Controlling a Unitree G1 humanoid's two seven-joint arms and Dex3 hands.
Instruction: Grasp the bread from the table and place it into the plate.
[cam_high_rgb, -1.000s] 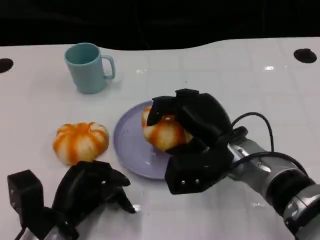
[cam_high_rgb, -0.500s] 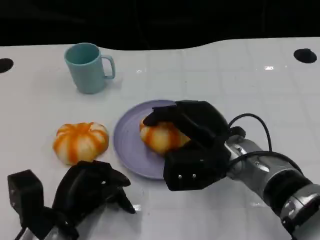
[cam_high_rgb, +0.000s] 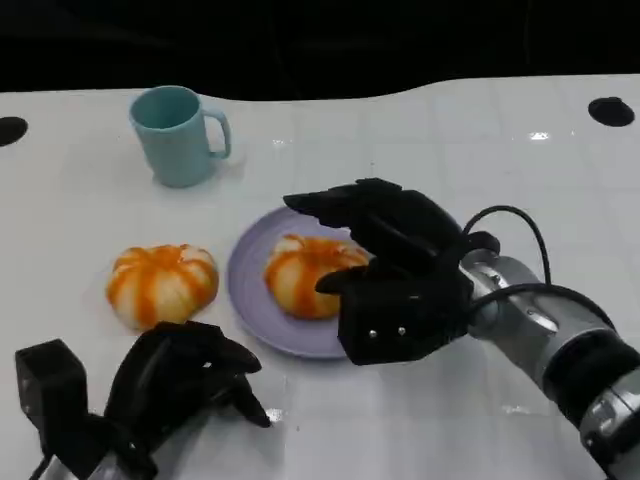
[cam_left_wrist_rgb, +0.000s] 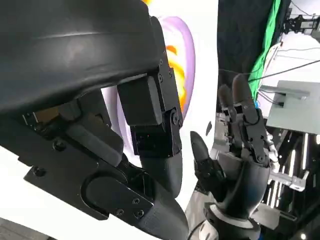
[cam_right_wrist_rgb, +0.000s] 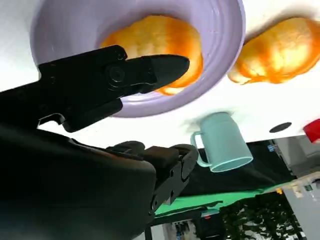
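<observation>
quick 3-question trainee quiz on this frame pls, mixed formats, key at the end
1. True or false: one bread lies in the purple plate.
2. Multiple choice. Where is the second bread?
A. on the table, on the side of the plate away from the right hand
B. inside the teal mug
C. held in the left hand
3. Fill in: the right hand has its fingers ____ and holds nothing.

Key
1. True. It rests in the plate with the right hand beside it.
2. A.
3. Apart. The fingers are spread above and beside the bread in the plate, not closed on it.
</observation>
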